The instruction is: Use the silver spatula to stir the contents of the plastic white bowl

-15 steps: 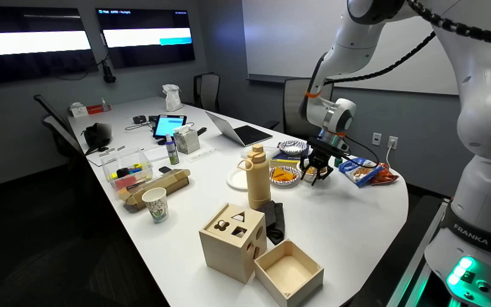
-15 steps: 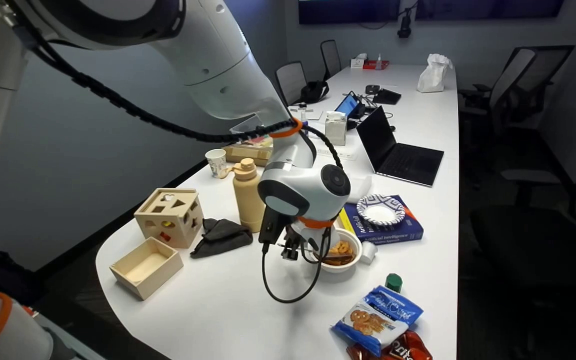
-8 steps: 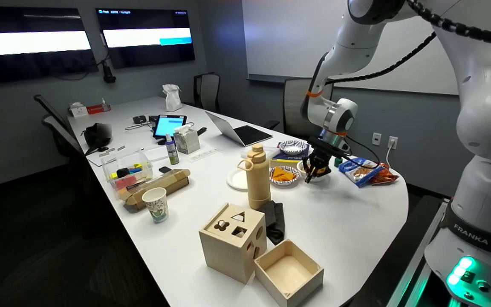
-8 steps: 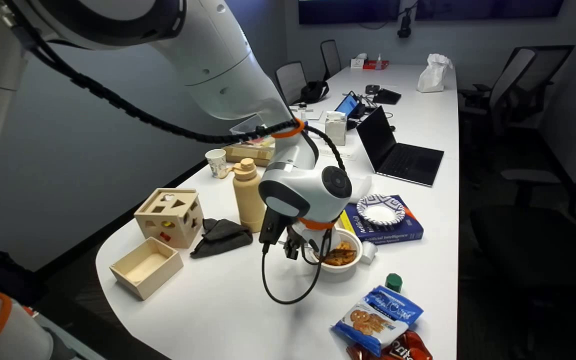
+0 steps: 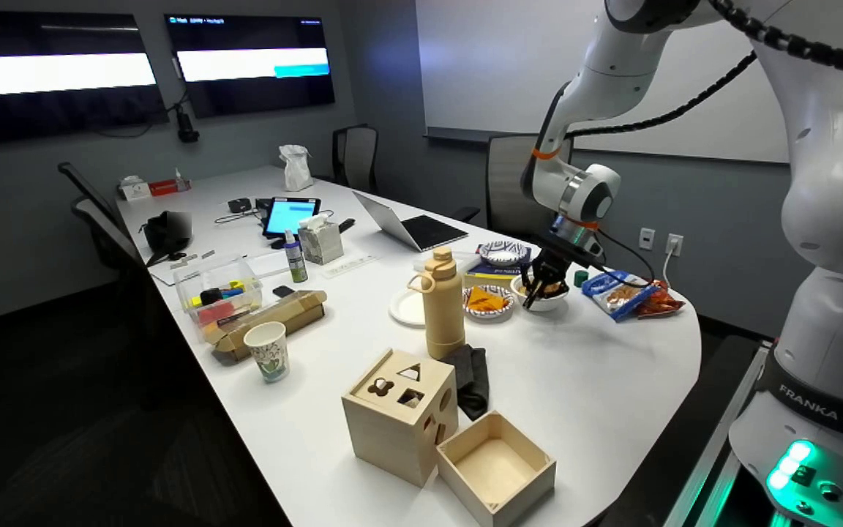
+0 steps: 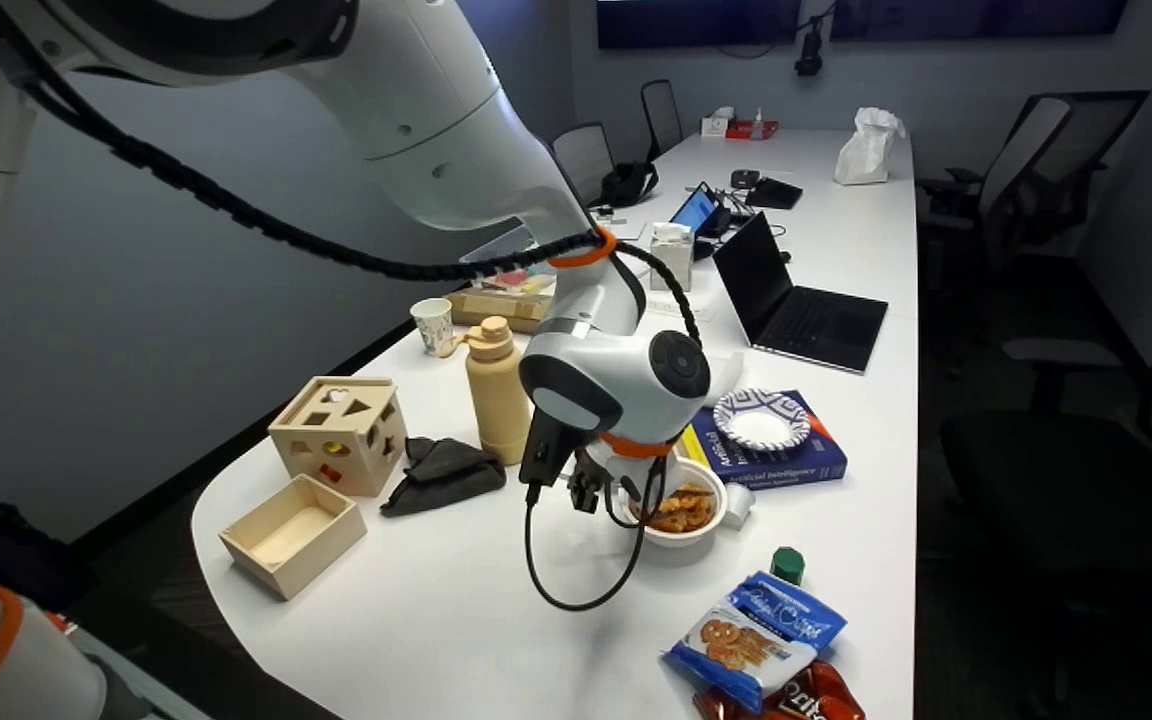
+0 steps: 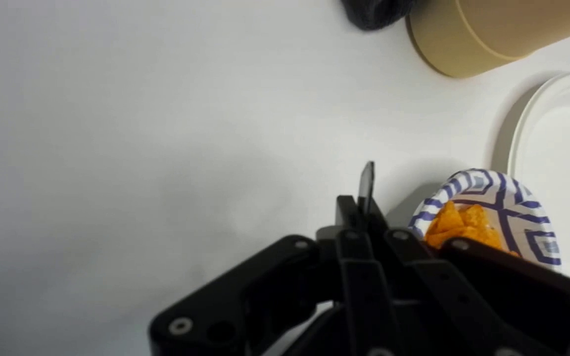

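Clenching one silver spatula [image 7: 366, 184], one pincer [image 7: 362, 211] hangs near one white bowl [image 6: 674, 538]; two snack bags [image 6: 762, 640] overlap.

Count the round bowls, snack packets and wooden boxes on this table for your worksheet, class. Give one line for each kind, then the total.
Round bowls: 3 (white bowl, patterned chip bowl, patterned bowl on the blue book)
Snack packets: 2 (blue packet, red packet)
Wooden boxes: 2 (box with cut-out shapes, open-topped box)
Total: 7
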`<move>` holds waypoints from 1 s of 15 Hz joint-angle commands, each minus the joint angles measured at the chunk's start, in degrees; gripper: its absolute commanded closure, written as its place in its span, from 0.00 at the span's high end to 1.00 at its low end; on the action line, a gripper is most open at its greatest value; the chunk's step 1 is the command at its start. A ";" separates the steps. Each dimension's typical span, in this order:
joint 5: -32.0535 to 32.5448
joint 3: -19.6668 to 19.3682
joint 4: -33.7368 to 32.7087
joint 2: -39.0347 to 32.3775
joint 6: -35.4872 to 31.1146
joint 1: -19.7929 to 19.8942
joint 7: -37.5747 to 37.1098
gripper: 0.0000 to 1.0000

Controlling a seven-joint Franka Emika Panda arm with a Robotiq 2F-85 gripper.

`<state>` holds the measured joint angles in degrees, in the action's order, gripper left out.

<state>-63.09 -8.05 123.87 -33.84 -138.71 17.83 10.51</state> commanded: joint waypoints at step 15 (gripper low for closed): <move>12.50 -5.04 -16.68 -5.01 49.12 6.49 -5.40 0.01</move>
<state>-51.40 -13.16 114.41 -33.49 -93.92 24.34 9.03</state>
